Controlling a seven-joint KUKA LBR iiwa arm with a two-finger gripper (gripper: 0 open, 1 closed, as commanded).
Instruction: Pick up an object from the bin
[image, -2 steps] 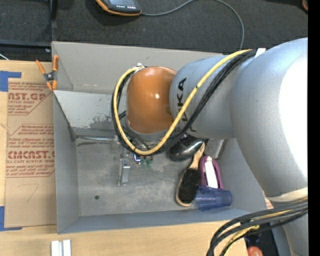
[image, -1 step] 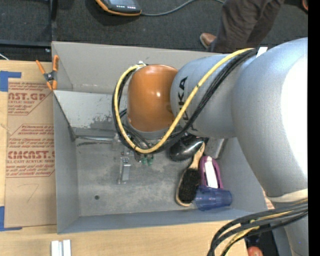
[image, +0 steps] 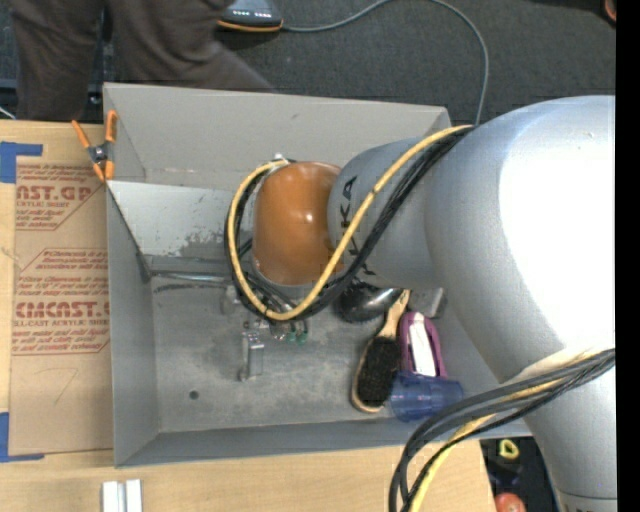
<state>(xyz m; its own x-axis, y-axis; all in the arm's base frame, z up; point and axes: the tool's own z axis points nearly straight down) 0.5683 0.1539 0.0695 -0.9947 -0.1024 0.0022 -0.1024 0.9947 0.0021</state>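
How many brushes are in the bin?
1: a black-bristled brush by the bin's lower right side, beside the blue thing. The arm may hide others.

Claw (image: 251, 352) over grey bin (image: 190, 345) floor, black brush (image: 377, 372) lower right

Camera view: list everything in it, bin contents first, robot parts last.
bin: one, grey metal, middle of view.
brush: one, black bristles, bin floor by the near wall, right side.
pink and white thing: one, just right of the brush.
blue thing: one, near right corner, at the brush's end.
dark shiny thing: one, black, rounded, behind the brush.
arm: one, silver-grey, from the right.
orange cover: one, on the wrist.
cables: several, yellow and black, round the cover.
pincer: one, grey, over bare floor left of the brush.
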